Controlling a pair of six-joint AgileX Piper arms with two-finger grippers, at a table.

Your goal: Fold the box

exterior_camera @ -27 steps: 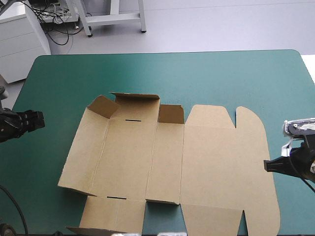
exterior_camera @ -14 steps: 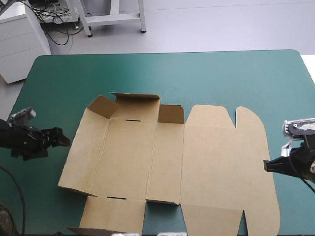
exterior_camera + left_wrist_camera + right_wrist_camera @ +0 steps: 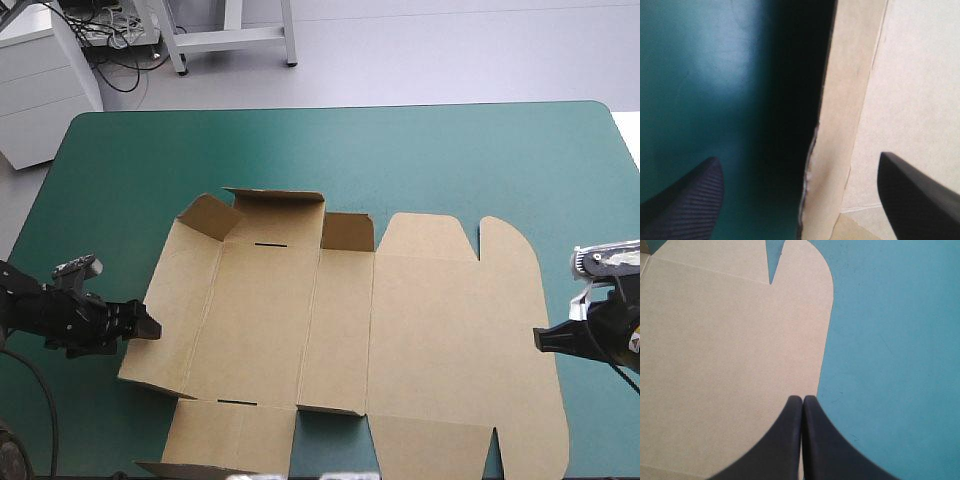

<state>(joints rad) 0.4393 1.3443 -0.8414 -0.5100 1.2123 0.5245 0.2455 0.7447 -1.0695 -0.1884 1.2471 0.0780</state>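
box (image 3: 260,320) lay opened out on the teal-green cover (image 3: 450,150), middle of the table running to the near edge, mostly flat; left wall (image 3: 175,310) tilted up a little, far flaps (image 3: 275,212) standing. left gripper (image 3: 148,327) sat at that wall's outer edge, fingers (image 3: 690,200) spread wide, one over the cover and one over the board, gripping nothing. right gripper (image 3: 540,340) was clenched to a point and empty, tips over the rounded edge of the lid (image 3: 460,330), not touching the cover beside it; couldn't tell from the wrist view whether it pressed on the board or touched it at all. risks as I read it: if the right side wasn't pinned, any push on the left wall would slide the whole sheet across instead of bending the crease. the wall's edge looked frayed where the fingers straddled it, so a hard pinch there could crush or tear it. lifting off-centre could skew the wall and miss the slots (image 3: 270,244). no tray formed yet, so nothing to hold; nothing lay on the board either
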